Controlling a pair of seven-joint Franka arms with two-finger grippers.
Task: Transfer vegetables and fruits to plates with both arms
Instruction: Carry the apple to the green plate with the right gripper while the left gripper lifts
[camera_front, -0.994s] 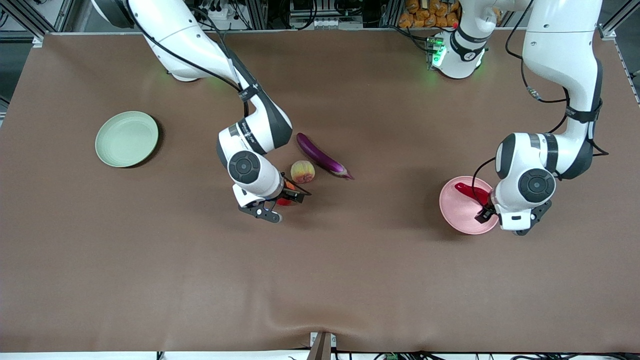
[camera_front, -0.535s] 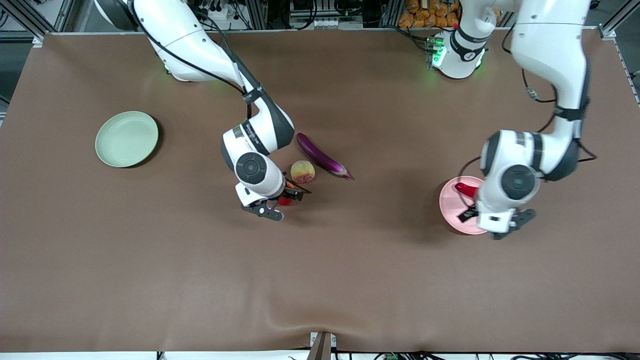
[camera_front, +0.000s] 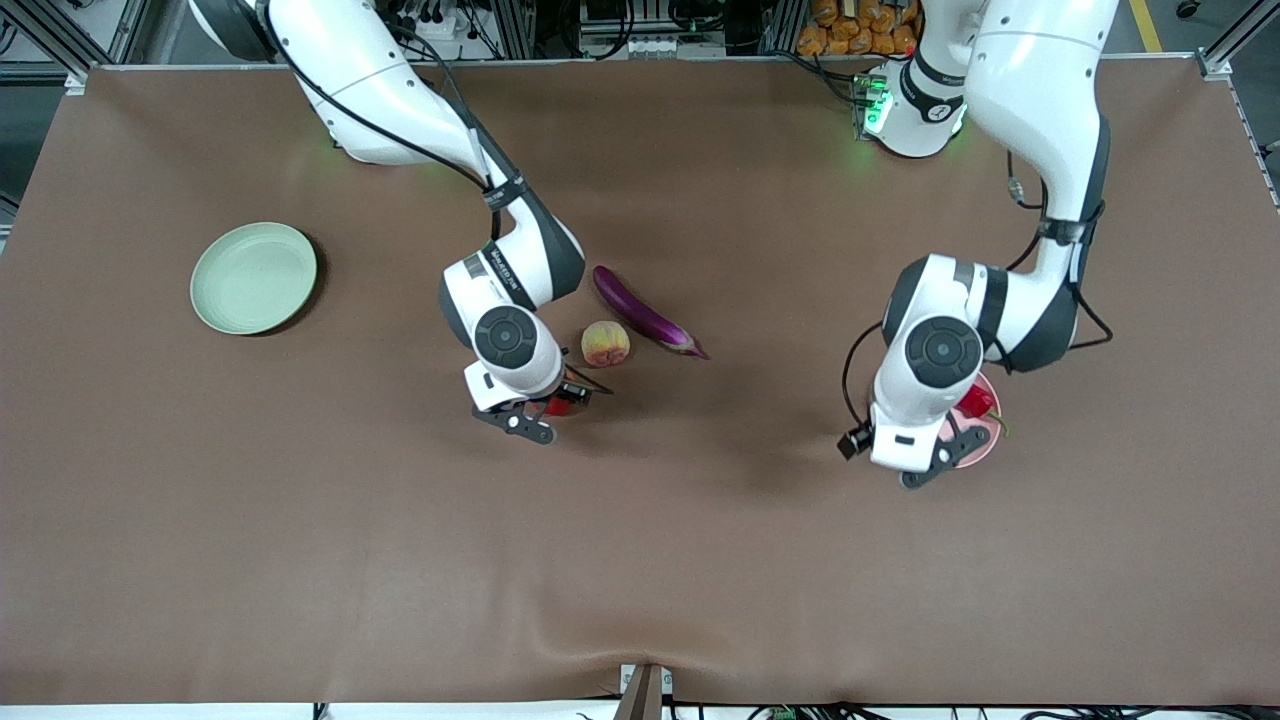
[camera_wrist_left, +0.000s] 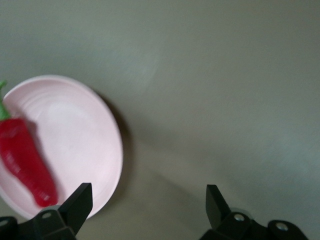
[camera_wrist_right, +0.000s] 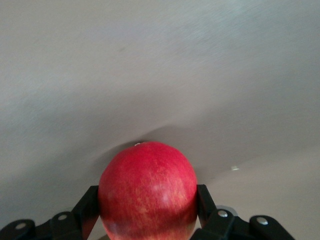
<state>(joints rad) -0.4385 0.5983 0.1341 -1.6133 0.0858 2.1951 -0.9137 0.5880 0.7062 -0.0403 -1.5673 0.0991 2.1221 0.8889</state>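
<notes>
My right gripper (camera_front: 550, 408) is shut on the round red pomegranate (camera_wrist_right: 147, 187), which shows only as a red patch in the front view (camera_front: 556, 405); I cannot tell whether it is off the table. The peach (camera_front: 605, 343) and the purple eggplant (camera_front: 640, 312) lie just beside it, farther from the front camera. My left gripper (camera_front: 905, 462) is open and empty over the table at the edge of the pink plate (camera_front: 985, 447), which my left arm largely hides. The red chili (camera_front: 976, 400) lies in that plate (camera_wrist_left: 75, 135), as the left wrist view shows (camera_wrist_left: 22, 160). My left gripper's jaws (camera_wrist_left: 149, 200) stand wide apart.
The pale green plate (camera_front: 253, 277) sits empty toward the right arm's end of the table. The brown cloth stretches bare along the side nearest the front camera. Frames and cables line the table edge by the arms' bases.
My left arm has swung from over the pink plate toward the middle of the table, leaving the chili in the plate. My right gripper has closed on the pomegranate, shifting only slightly.
</notes>
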